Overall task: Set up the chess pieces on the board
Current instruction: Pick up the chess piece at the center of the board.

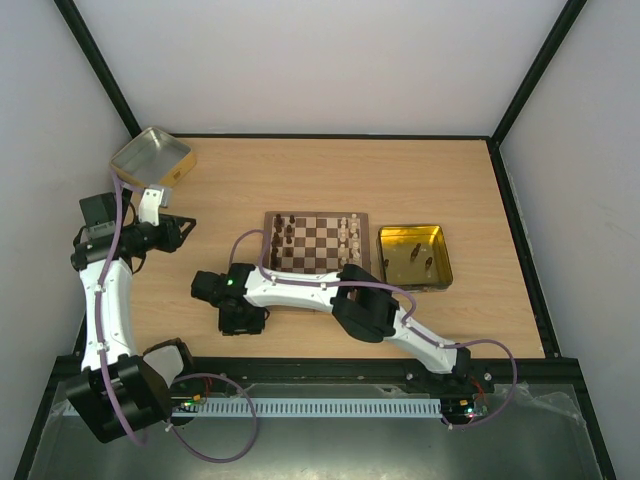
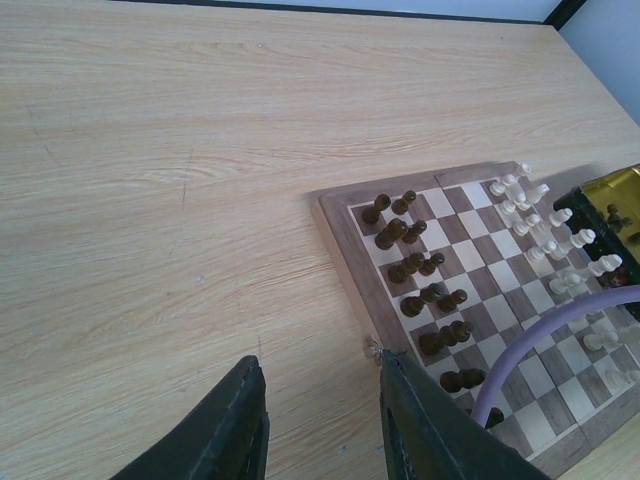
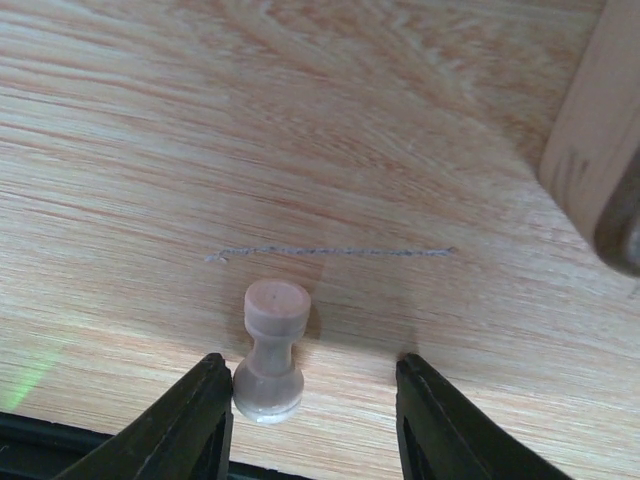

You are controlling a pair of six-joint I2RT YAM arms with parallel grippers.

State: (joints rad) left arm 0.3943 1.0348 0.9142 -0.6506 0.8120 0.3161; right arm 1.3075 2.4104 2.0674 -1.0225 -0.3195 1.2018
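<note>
Surface: pale wooden tabletop (image 1: 400, 170) between white walls; I see the board (image 1: 315, 243) mid-table, with a gold tray (image 1: 413, 257) just beside its right edge.
Stray piece: one pale piece (image 3: 270, 355) lies on its side on the tabletop, off the board, near its near-left corner.
Right gripper (image 3: 310, 365): low over the tabletop, jaws apart and straddling the piece, which sits close to one finger with a clear gap to the other. I judge it not yet gripped.
Right arm: stretched leftward along the board's near edge.
Left gripper (image 2: 320, 365): jaws apart, nothing between, well off to the left.
Nearer arm: the right.
Risk: closing off-centre could shift the piece.
</note>
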